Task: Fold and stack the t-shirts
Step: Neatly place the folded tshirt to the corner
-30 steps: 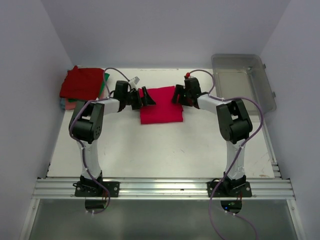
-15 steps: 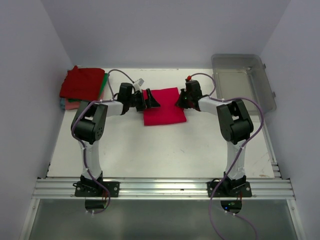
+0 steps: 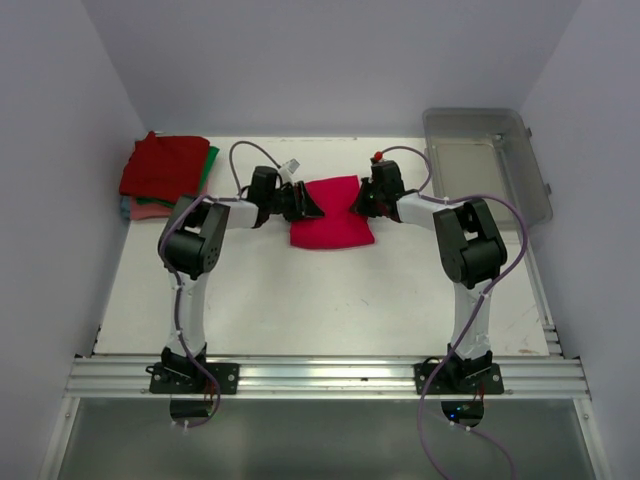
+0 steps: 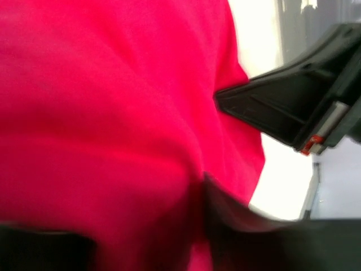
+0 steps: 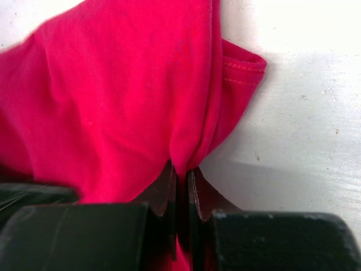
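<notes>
Step in hand: gripping the last loose shirt, by the look of it. Crimson-pink tee point(image 3: 333, 215) at upper centre of the top view, folded to a compact rectangle, flat on the desk point(image 3: 300, 290) between both arms.

Stacked at upper left: dark red tee point(image 3: 160, 165) on top, green tee point(image 3: 209, 165) and salmon-pink tee point(image 3: 128, 207) showing only as edges beneath. Clear bin point(image 3: 490, 165) at upper right, not involved.

Right jaws: clenched on the crimson-pink tee's right edge, with a ridge of cloth pinched between them in the right wrist view.

Left jaws: at the tee's left edge, over cloth. Can't tell whether gripping or released, with the left wrist view all blurred pink and the tips not resolved.

Could be a pick-up for transfer or one more fold, not sure which. Guessing a carry to the stack, given a footprint not far off the stack's.

Next move calls for:
- confirming a left-side grip through all layers before any lift
- lifting with the left arm alone, level, to avoid unfolding
- travelling toward upper left, high enough to clear the dark red tee
- lowering square onto it, then releasing the left jaws

Possible risk: left pinch catching only the upper layers, leaving the lower ones to sag or peel open on the lift.
</notes>
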